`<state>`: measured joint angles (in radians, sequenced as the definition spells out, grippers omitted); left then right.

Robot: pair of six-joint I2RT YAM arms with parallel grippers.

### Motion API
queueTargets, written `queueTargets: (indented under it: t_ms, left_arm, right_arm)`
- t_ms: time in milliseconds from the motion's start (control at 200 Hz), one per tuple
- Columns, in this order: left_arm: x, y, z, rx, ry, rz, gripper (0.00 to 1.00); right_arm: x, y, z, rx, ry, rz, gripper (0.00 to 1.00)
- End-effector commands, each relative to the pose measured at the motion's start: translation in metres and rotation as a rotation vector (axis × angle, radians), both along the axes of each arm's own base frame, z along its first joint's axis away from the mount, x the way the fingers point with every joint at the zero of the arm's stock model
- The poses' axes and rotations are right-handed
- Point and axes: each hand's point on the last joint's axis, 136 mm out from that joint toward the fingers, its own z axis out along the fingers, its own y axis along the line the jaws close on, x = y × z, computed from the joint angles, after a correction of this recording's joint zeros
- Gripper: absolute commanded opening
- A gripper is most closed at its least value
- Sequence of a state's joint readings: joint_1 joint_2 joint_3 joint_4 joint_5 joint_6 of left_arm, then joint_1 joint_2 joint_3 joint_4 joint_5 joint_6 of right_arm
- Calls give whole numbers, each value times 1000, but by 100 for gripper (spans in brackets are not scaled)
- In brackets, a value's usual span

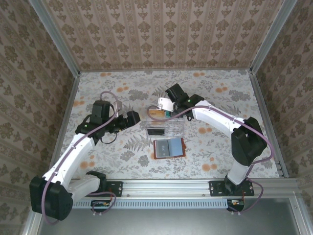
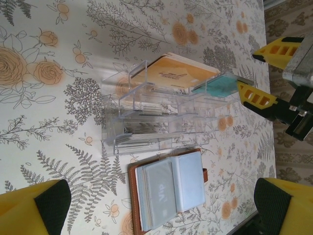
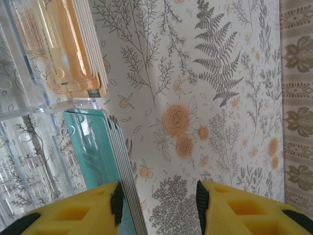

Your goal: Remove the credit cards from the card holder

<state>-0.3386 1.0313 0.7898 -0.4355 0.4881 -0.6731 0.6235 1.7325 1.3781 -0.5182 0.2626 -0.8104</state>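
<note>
3 lots of cards sit at the clear tray (image 1: 165, 128), which stands near the middle of the table (image 1: 98, 93).

1. Orange cards (image 2: 171, 73): standing on edge, leaning, at the tray's far end.
2. Teal cards (image 3: 100, 156): a stack just right of the orange cards, partly behind a clear tray wall.
3. Black card (image 1: 156, 131): lying in the tray's near part, as seen from the top view.

Wallet (image 2: 168, 196): lies open with its grey-blue pockets up, just beside the tray on the side toward the table's near edge. One of its pockets holds a card marked "VIP".

Right gripper (image 3: 159, 196): at the tray's far end, fingers partly apart. 1 finger (image 3: 73, 210) has its inner face against the edge of the teal cards. The other finger stands apart, with bare table between them. Nothing is clamped.

Left gripper (image 2: 160, 196): left of the tray and apart from it, facing the tray and wallet. Its fingers are spread wide and hold nothing.
</note>
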Motion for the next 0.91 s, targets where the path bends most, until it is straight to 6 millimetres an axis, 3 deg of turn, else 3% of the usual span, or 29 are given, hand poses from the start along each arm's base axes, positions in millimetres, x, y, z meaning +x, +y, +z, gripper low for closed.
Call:
queueTargets:
  t_ms: [0, 295, 460, 530, 560, 725, 900]
  left_arm:
    - [-8, 2, -2, -18, 26, 4, 100]
    - [-13, 2, -6, -28, 43, 9, 100]
    - [-16, -5, -12, -36, 64, 13, 98]
    - [-18, -11, -17, -38, 75, 12, 95]
    - [-18, -14, -20, -37, 83, 11, 92]
    - [-28, -41, -40, -35, 139, -15, 69]
    - [-37, -74, -61, -23, 187, -63, 49]
  right_arm:
    - [-1, -4, 8, 38, -14, -44, 49]
    - [-26, -7, 47, 273, -8, -168, 54]
    - [-52, -6, 70, 521, 48, -306, 46]
    - [-67, -6, 62, 595, 139, -384, 41]
    - [-75, -7, 71, 651, 150, -406, 39]
    - [-102, -10, 51, 793, 279, -595, 26]
    - [-129, -10, 16, 850, 412, -745, 22]
